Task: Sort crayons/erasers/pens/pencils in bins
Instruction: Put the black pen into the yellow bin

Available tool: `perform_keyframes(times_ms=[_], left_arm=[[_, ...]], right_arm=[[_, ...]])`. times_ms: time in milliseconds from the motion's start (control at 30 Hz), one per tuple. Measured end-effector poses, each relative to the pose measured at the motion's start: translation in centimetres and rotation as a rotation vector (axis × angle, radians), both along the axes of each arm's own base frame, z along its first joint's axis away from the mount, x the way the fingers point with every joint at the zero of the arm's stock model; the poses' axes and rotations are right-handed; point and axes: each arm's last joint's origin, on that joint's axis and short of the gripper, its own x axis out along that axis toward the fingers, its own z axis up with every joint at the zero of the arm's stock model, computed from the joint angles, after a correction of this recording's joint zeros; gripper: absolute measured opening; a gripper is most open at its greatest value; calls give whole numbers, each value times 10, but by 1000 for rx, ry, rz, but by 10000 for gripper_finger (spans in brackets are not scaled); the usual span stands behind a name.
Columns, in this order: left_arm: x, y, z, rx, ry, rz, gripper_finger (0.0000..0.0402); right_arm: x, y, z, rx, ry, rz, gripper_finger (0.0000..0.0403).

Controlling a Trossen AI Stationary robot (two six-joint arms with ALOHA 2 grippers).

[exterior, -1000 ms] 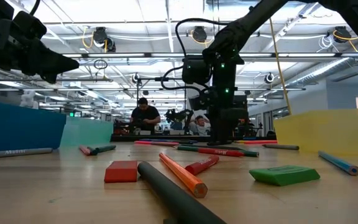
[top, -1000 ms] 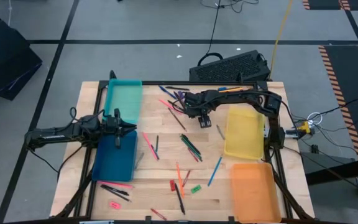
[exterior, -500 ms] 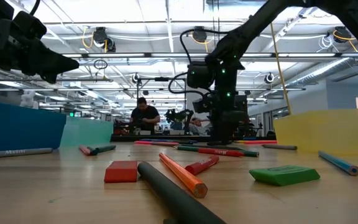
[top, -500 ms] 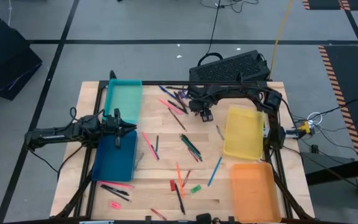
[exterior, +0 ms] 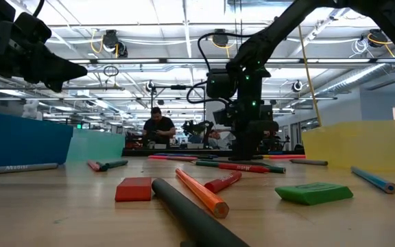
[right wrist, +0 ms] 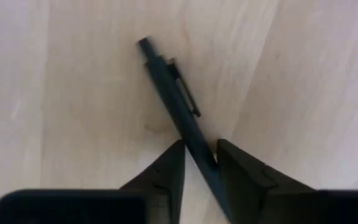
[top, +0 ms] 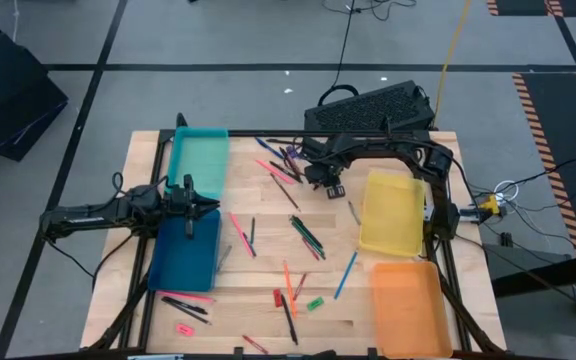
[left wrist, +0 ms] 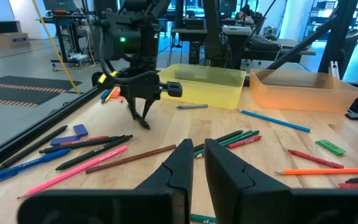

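your left wrist view: pens and pencils (left wrist: 98,151) scattered across the counter (left wrist: 328,199)
the right gripper (left wrist: 143,122) points down beside the yellow bin (left wrist: 204,85).

Little legible writing on the table

A grey pen (exterior: 19,167) lying by the dark blue bin (exterior: 22,139) in the low view carries small print, too blurred to read; other sticks' markings are likewise illegible.

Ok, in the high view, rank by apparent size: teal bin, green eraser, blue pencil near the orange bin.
1. teal bin, clearly largest.
2. blue pencil, long but thin.
3. green eraser, smallest.
The camera looks down at a slant, but nearness hardly skews this.
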Motion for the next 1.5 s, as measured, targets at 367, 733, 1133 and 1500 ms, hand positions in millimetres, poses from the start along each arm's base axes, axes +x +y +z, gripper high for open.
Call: perform_keyframes(times_ms=[367,733,1133,1500], left_arm=[[0,0,0,0,0,1,44],[0,0,0,0,0,0,44],[0,0,0,0,0,0,44],[0,0,0,0,0,0,44]], right_arm=[[9,28,-1,3,24,-81,46],[12,31,-1,24,-14,-170,58],[13,33,-1,3,-17,-201,28],[11,73,56,-15,-150,-195,31]])
